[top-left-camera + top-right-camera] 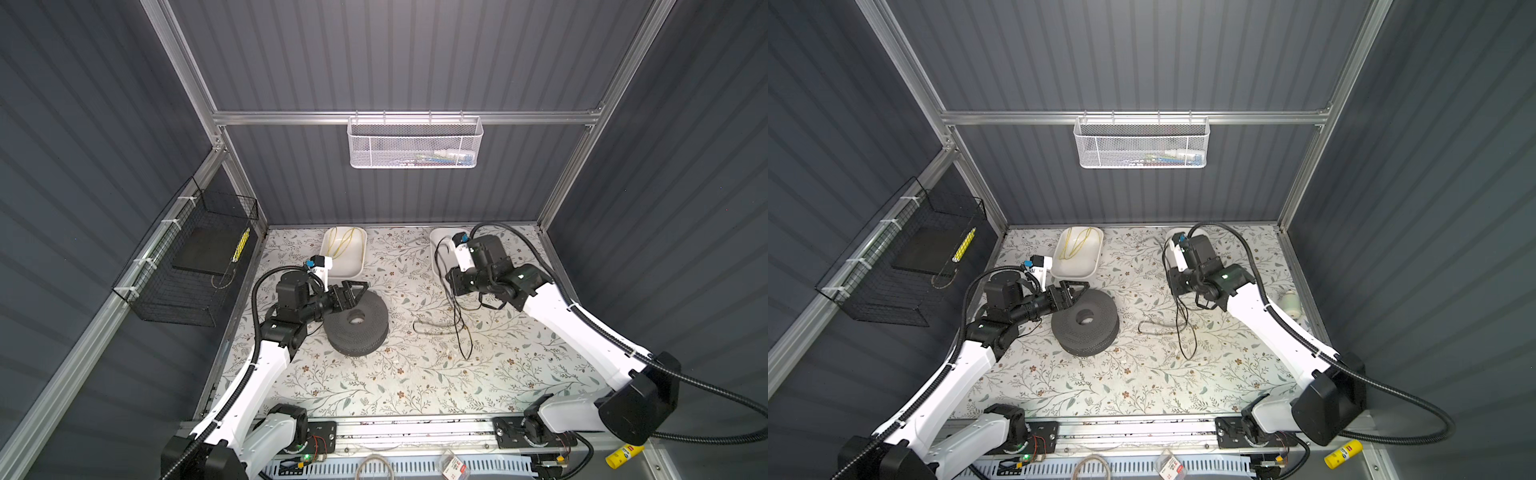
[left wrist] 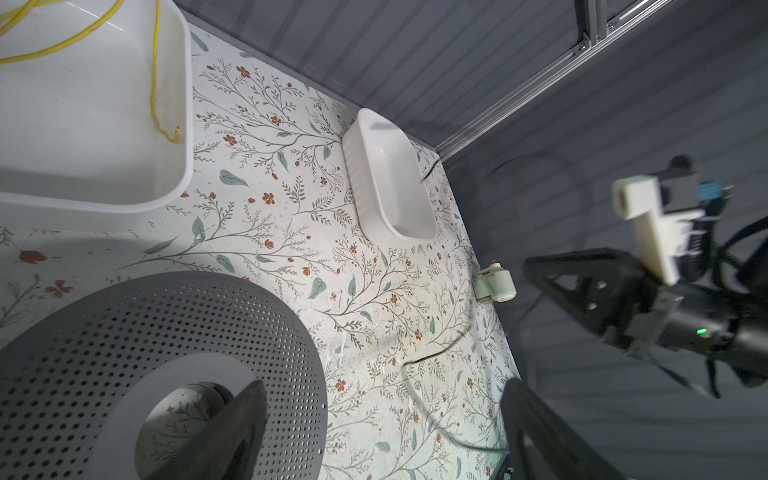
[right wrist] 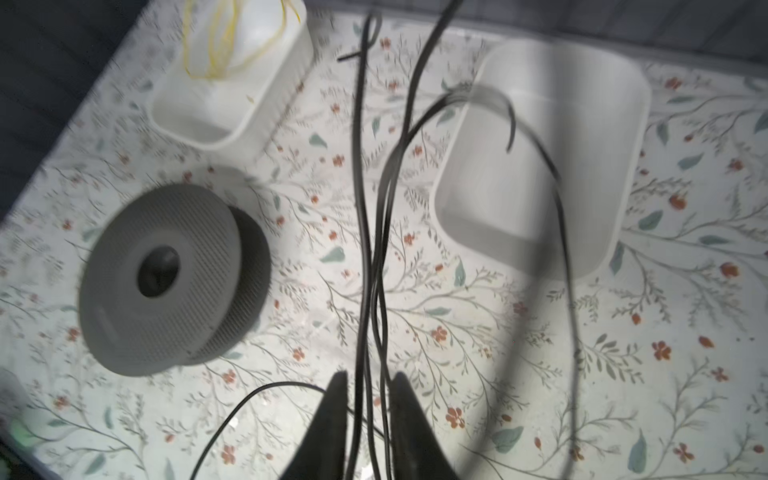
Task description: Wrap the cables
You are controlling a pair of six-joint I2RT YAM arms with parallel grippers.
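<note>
The cables are one thin black cord (image 1: 457,328) (image 1: 1183,332) hanging in several loops from my right gripper (image 1: 453,280) (image 1: 1177,282) down onto the floral table, with one strand trailing left. In the right wrist view the cord (image 3: 361,208) runs in three strands between the fingers of my right gripper (image 3: 365,376), which stand slightly apart with table showing between the strands. My left gripper (image 1: 355,289) (image 1: 1077,289) (image 2: 384,384) is wide open and empty, at the far edge of a grey perforated spool (image 1: 356,328) (image 1: 1086,322) (image 2: 104,332) (image 3: 158,274). A piece of the cord (image 2: 432,357) lies beyond it.
A white tray (image 1: 353,266) (image 2: 83,124) holding a yellow cord stands at the back left. A second, empty white tray (image 1: 436,245) (image 2: 390,187) (image 3: 540,166) sits behind my right gripper. A small white bottle (image 1: 1289,303) (image 2: 494,286) lies by the right wall.
</note>
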